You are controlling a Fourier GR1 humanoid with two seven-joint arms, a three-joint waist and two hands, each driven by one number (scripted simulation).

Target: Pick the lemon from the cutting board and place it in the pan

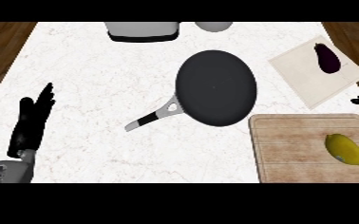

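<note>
The lemon [342, 148] lies on the cutting board [294, 147] right of the pan [216, 87]; far left of the pan, the left hand [32, 118] rests with straight fingers.

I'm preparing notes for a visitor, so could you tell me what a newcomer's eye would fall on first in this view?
The black pan dominates the middle of the white counter, its handle pointing down-left. The yellow lemon lies on the wooden cutting board at lower right. The left hand rests open at the left edge.
</note>
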